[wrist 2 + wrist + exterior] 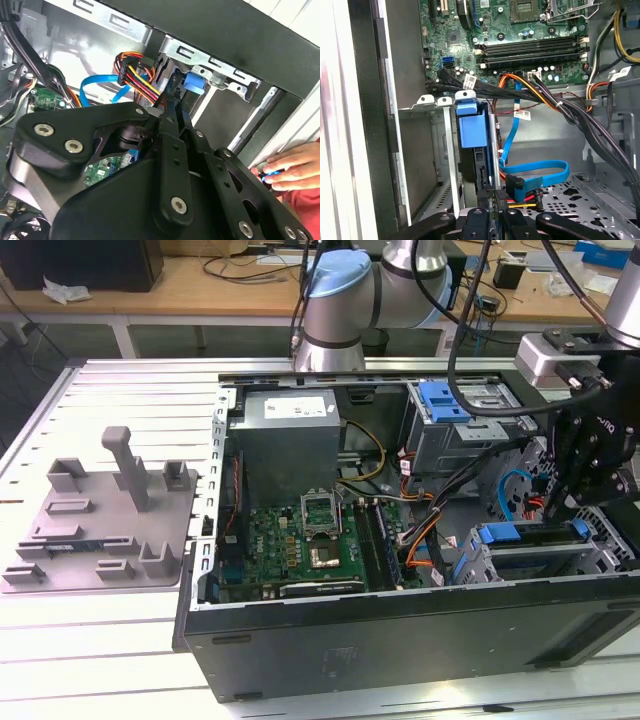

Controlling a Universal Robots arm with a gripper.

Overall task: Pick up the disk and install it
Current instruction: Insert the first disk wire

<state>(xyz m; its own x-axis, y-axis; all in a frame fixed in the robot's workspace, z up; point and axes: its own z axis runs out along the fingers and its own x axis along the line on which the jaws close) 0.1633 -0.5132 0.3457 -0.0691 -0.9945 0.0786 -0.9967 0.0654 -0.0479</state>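
— Gripper [493, 196] first: where is it?

— Down inside the open computer case [400, 640], on the exterior view's right. Its end is at the edge of the disk [471, 125], which stands in the grey drive cage [432, 150] with its blue frame showing. Whether it clamps the disk or only meets it, I cannot tell.

— And just past that?

— A flat blue cable [540, 172] loops beside the cage. A bundle of black and orange wires [555, 102] runs between it and the green motherboard [520, 30].

— Farther out?

— In the second wrist view a person's hand [292, 167] rests outside the case wall. A grey fixture plate [100, 520] lies on the table [100, 640], well apart, on the exterior view's left.
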